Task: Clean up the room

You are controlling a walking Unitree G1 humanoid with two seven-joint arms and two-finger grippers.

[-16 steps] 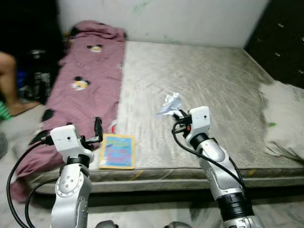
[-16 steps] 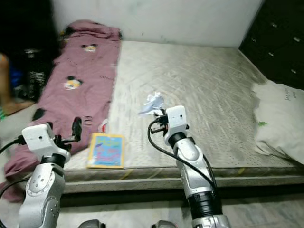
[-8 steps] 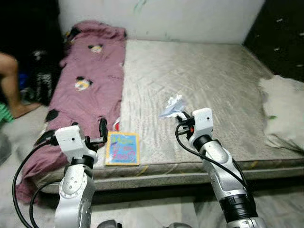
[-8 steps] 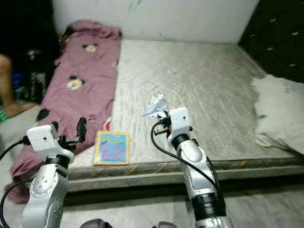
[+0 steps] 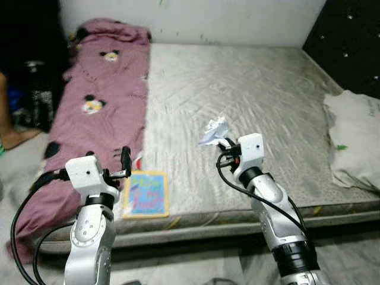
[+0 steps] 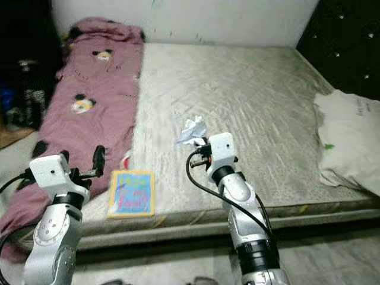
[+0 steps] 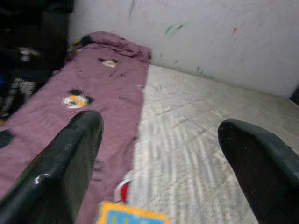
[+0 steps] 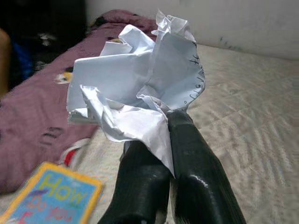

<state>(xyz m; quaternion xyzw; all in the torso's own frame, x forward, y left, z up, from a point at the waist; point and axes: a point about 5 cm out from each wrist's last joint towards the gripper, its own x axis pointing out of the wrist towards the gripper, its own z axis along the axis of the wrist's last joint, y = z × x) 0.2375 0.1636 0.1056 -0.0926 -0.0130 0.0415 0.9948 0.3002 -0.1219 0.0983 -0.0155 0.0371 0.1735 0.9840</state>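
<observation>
Paper [image 8: 140,88] is being pinched in your right gripper [image 5: 224,144], crumpled, sitting near the centre of the left eye frame well above the mattress [image 5: 261,89]; the two black fingers [image 8: 196,172] are closing tight on its lower edge. Your left gripper [image 5: 124,161] is hanging spread wide and holding nothing, at lower left, just beside the book [image 5: 146,193] lying at the mattress edge. You are looking at the carry-off step, by my judgement: the litter is picked, and the next move is calling for turning away to find a bin while keeping the pinch firm, since the sheet is light and loosely caught. Against the frame half a second ago, the whole scene is sitting shifted as the camera is swinging: the blanket [image 5: 101,101] is reaching further toward the left edge, and the grasp is looking unchanged
</observation>
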